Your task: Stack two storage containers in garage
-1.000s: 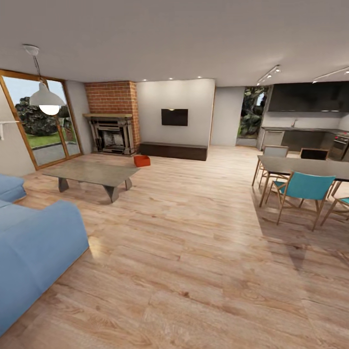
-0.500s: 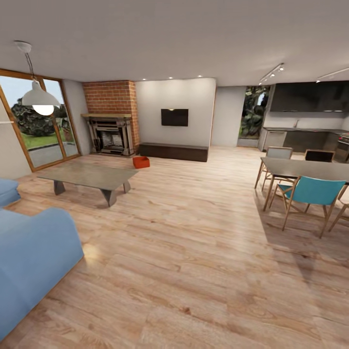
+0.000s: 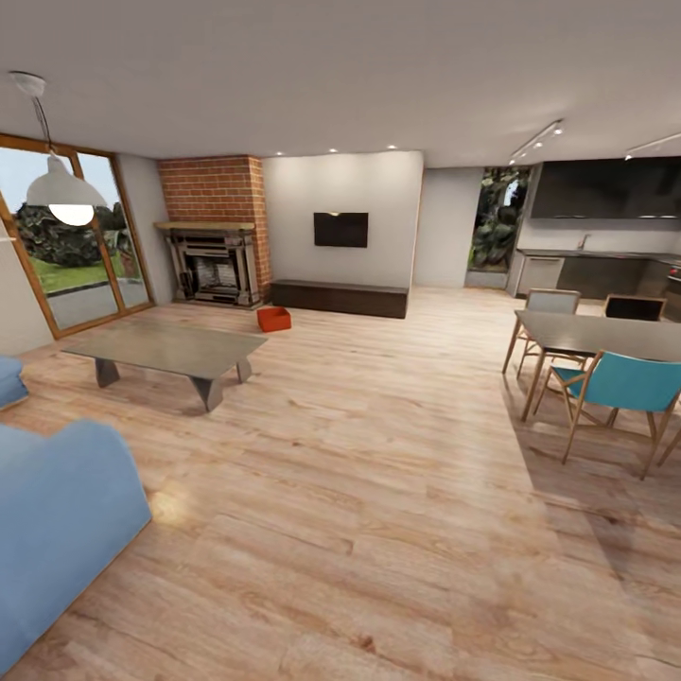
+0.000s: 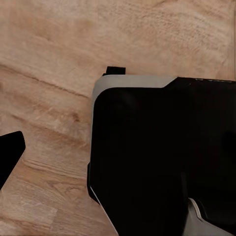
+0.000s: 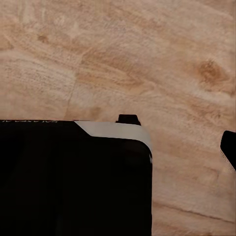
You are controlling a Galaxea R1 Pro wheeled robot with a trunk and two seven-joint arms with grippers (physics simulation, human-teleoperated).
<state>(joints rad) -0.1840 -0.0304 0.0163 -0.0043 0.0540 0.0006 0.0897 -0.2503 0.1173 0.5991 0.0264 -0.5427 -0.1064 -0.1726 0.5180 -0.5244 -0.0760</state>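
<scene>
One orange-red storage container (image 3: 274,319) sits on the light wood-plank floor (image 3: 378,454) of the living room. It is far ahead, in front of the red-brick fireplace (image 3: 213,227) and beside the left end of the long dark low cabinet (image 3: 339,298). Both wrist views look down on wood planks and a black part of the robot's body (image 4: 162,157) (image 5: 73,177). A single dark fingertip (image 4: 10,157) shows at the picture edge in the left wrist view, and another fingertip (image 5: 229,148) in the right wrist view. Nothing is held in what shows.
A low grey coffee table (image 3: 170,348) stands left of centre and a blue sofa (image 3: 57,530) at the near left. On the right are a dining table (image 3: 605,333) and a teal chair (image 3: 624,383). A wide strip of wood floor runs between them toward the cabinet.
The whole head view has shifted: the camera has moved forward into the room, so the sofa and coffee table slide left and the dining set right. The container lies where it was.
</scene>
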